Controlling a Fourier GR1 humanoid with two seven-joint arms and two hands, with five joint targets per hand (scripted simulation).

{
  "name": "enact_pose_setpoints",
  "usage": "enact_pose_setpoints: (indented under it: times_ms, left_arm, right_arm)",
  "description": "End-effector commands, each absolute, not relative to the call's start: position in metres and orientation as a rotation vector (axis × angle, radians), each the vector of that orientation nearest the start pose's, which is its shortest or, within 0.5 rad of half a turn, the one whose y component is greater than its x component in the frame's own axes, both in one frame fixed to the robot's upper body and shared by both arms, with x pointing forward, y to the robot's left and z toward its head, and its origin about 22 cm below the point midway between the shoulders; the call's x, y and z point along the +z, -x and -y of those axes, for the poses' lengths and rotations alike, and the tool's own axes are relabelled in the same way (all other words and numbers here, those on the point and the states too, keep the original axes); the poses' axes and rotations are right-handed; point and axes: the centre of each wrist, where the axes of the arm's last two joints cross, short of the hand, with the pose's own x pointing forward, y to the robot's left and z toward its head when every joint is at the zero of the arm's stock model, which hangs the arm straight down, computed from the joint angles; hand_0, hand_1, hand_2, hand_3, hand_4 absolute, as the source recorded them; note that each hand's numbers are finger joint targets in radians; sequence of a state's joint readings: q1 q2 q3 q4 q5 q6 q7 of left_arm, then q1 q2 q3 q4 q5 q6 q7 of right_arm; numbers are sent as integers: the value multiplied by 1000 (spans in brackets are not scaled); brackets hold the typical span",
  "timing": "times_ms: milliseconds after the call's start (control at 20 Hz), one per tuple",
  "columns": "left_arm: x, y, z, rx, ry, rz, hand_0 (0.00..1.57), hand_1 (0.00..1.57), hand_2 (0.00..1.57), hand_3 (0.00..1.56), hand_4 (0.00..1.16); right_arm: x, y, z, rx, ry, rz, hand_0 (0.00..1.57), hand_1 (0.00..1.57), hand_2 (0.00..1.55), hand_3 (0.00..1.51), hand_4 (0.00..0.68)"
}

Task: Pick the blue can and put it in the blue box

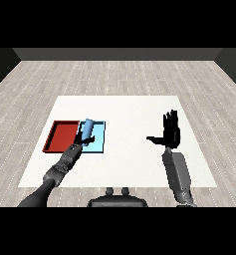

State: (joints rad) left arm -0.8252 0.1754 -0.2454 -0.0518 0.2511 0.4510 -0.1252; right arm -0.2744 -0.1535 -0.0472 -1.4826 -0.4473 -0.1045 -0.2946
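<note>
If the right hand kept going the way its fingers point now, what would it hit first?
Probably nothing: the right hand is open, fingers pointing up and away across the bare white table. No object shows along that line, though depth is hard to judge.

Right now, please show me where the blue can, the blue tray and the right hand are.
blue can (88, 128): head view, its side.
blue tray (98, 145): head view, bare floor.
right hand (171, 133): head view, palm.

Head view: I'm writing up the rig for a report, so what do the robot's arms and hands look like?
Two grey, boxy, matte forearms enter from the lower corners. The right forearm is a blocky grey segment; the left forearm looks darker grey and segmented. Each ends in a black hand with slim fingers and a thumb: left hand, right hand. No cables, markings or sleeves show.
</note>
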Motion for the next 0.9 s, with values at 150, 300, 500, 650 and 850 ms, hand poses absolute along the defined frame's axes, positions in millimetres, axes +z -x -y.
enact_pose_setpoints:
  times_ms: [150,300,500,650,850]
  left_arm:
    - [-80,-364,-220,-217,-744,972,0,0,0,0,0]
    - [-95,-347,-245,-106,-764,1059,0,0,0,0,0]
    - [-72,-369,-229,-2,-780,1196,0,0,0,0,0]
    - [-66,-371,-227,42,-745,1406,0,0,0,0,0]
    - [-35,-390,-205,80,-479,1694,0,0,0,0,0]
  right_arm:
    - [57,-307,240,-304,-242,1981,0,0,0,0,0]
    - [54,-307,233,-309,-250,2013,0,0,0,0,0]
    - [55,-303,245,-297,-261,2044,0,0,0,0,0]
    - [67,-304,229,-318,-285,2036,0,0,0,0,0]
    - [61,-297,249,-270,-290,2024,0,0,0,0,0]
